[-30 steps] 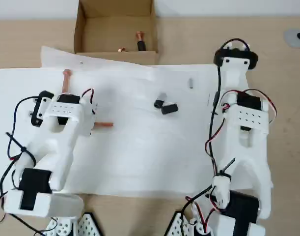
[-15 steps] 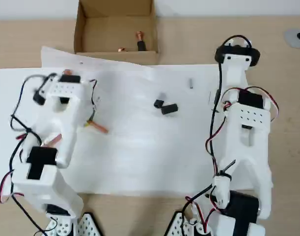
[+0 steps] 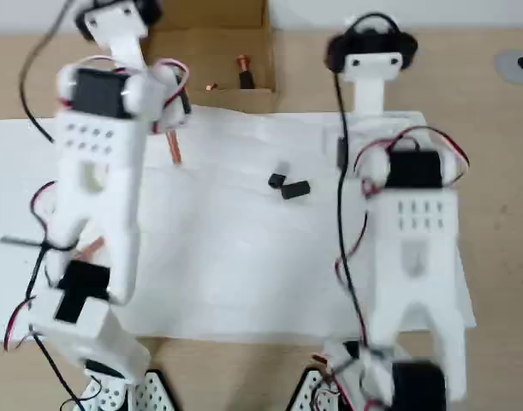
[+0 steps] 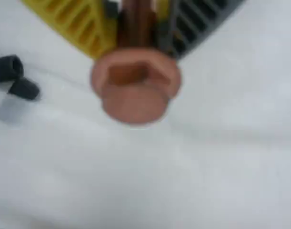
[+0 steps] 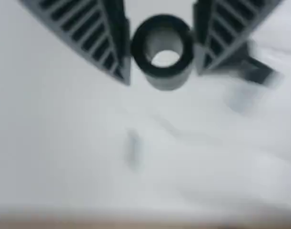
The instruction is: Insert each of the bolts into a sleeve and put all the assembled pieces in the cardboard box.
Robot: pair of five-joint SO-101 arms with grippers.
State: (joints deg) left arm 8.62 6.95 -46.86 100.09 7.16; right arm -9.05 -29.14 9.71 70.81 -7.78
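two loose sleeves, loose bolts, one gripped bolt, one gripped sleeve

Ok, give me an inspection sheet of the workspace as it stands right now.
Surface: white paper sheet lying on a wooden table.
Job's things: cardboard box at the far side, with an assembled piece inside; two loose sleeves side by side and loose copper bolts on the sheet.
Clutter: grey disc at the table's far corner.
Grippers: left hand shut on a copper bolt, head end sticking out; right hand shut on a black sleeve, bore open to the camera.
Cables: red and black wires run along both arms, none lying on the parts.
Surroundings: nothing seen.
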